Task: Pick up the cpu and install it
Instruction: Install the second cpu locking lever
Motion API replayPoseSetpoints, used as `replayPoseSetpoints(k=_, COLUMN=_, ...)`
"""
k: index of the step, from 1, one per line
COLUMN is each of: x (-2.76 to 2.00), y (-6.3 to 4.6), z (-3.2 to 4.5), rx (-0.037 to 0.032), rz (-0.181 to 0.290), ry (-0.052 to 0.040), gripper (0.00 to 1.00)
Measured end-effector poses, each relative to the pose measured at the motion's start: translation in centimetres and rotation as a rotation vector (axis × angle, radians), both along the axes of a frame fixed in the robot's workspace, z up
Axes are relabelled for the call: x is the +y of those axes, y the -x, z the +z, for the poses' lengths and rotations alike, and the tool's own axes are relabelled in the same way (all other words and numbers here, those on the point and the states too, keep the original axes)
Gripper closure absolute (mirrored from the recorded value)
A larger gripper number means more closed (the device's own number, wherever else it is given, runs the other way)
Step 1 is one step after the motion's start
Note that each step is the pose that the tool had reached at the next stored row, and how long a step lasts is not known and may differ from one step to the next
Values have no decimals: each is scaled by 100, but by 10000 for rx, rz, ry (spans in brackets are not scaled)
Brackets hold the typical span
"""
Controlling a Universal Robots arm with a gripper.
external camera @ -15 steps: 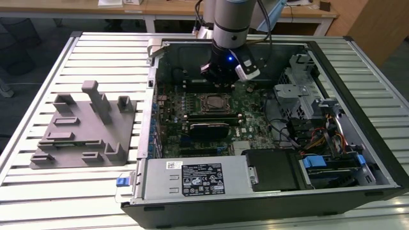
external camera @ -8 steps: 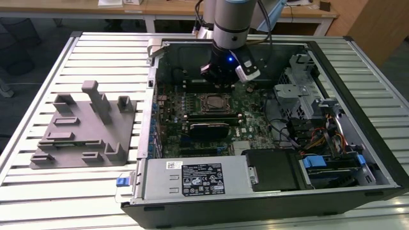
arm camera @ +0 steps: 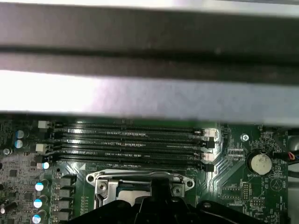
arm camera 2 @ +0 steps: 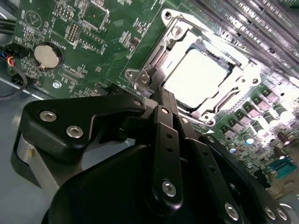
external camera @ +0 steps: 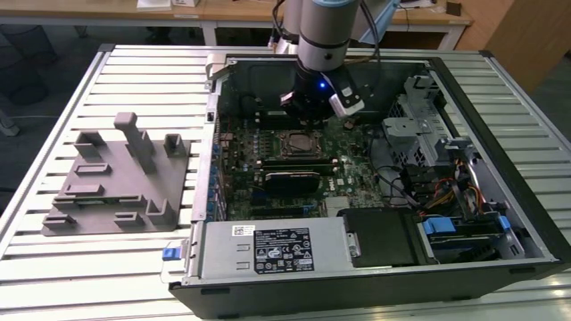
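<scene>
The cpu (arm camera 2: 198,77) sits flat in the motherboard socket (arm camera 2: 175,35) inside the open computer case (external camera: 499,87). The gripper (arm camera 2: 163,100) hovers just above the socket's edge, its jaws closed together on nothing. A grey plastic tray (external camera: 111,180) lies on the slatted table (external camera: 53,267), at the exterior view's left.

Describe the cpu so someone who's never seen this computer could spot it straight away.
Look inside the open computer case at the green motherboard. Beside the end effector sits a metal socket frame; the cpu is the flat, pale silver square inside it, brighter than anything around it.
</scene>
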State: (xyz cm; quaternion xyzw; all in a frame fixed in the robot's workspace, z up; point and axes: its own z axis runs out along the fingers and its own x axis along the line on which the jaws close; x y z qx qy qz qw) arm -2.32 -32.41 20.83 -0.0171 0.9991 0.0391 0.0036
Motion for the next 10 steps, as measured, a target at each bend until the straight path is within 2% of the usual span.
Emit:
replayPoseSetpoints(k=4, x=-33, y=0, z=18, rx=1, rz=-1, ry=3, gripper=89)
replayPoseSetpoints(k=10, x=-35, y=-1, z=189, rx=2, rz=0, ry=1, gripper=89)
